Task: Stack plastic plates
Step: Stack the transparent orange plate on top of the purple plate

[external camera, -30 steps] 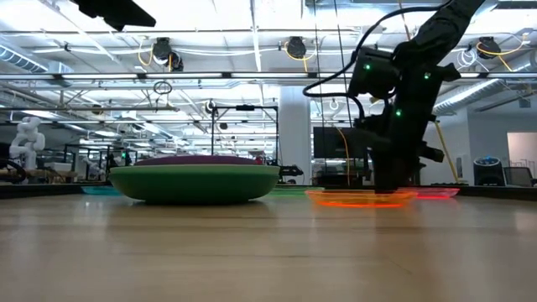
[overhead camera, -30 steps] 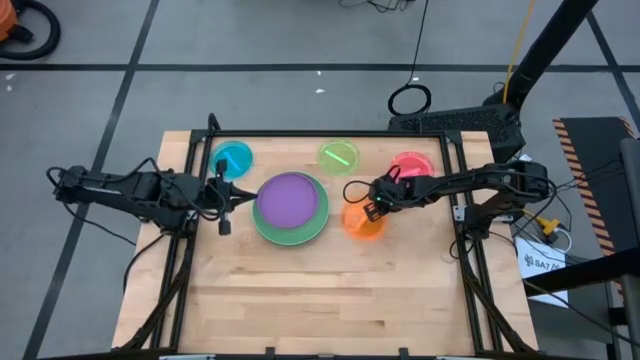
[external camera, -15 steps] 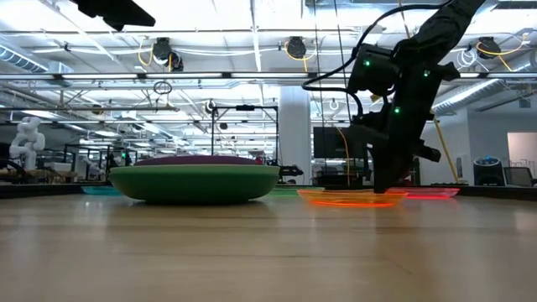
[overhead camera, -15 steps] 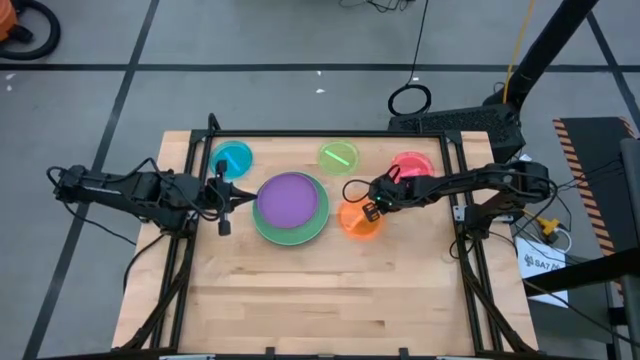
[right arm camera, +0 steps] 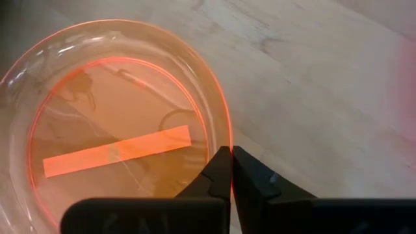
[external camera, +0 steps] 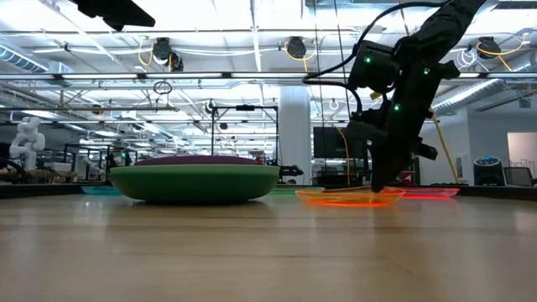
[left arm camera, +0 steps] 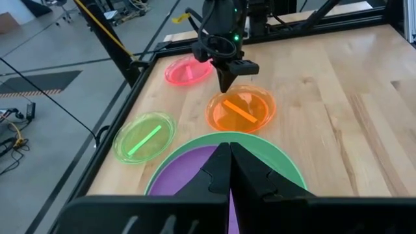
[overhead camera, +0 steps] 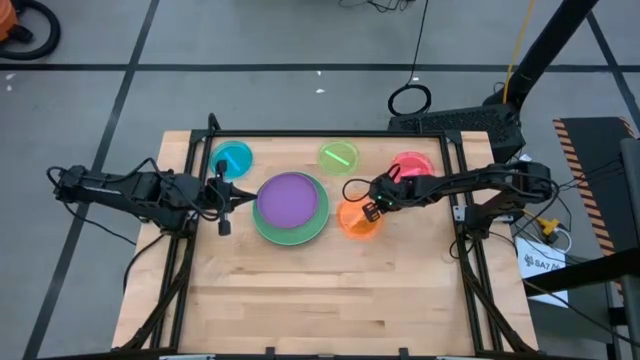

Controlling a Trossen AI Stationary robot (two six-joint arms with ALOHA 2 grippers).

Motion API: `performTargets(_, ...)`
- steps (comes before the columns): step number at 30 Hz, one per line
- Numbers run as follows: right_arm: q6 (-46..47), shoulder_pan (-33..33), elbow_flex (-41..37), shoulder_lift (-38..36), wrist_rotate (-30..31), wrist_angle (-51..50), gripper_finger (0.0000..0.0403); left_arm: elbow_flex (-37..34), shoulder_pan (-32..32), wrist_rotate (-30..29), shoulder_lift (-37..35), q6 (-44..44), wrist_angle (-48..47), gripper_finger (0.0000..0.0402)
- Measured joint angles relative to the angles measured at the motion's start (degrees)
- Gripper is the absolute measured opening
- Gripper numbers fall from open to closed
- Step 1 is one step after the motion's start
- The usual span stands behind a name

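Six plates show on the worktop, all in its far half. Nearest the far left corner lies the small blue plate. Just beside it, toward the left edge, the left tool waits high over the wood with its fingers pressed together, pointing at the stack. That stack sits near the middle: the purple plate rests inside the large green plate, whose rim shows around it. Beyond the stack, close to the far edge, lies the lime plate, well apart from the arms. Right of the stack, nearly touching its rim, sits the orange plate. The right tool is clamped on the rim of this orange plate, fingers closed over the edge; in the low view that side looks slightly lifted. Behind the right arm, toward the far right corner, lies the pink plate, partly covered by the arm.
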Motion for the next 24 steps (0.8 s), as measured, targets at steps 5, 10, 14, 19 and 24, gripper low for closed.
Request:
performTargets(5,-1.16,-0.8,0.0,-2.99,-0.04,-0.06,0.0001,0.0,0.0,0.0,0.0,0.0,0.05,0.0003)
performTargets(10,-2.89,-1.92,0.0,-7.77,-0.05,-0.11,0.0001,0.0,0.0,0.0,0.0,0.02,0.21,0.0003)
performTargets(14,-3.37,-2.47,0.0,-11.43,-0.07,-0.12,0.0,0.0,0.0,0.0,0.0,0.03,0.28,0.0003)
performTargets(19,-4.28,-2.56,0.0,-14.97,-0.23,0.16,0.0,-0.02,0.0,0.0,0.0,0.05,0.37,0.0003)
performTargets(24,-3.29,-2.56,0.0,-16.2,-3.59,6.66,0.0,-0.01,0.0,0.0,0.02,0.66,1.96,0.0003)
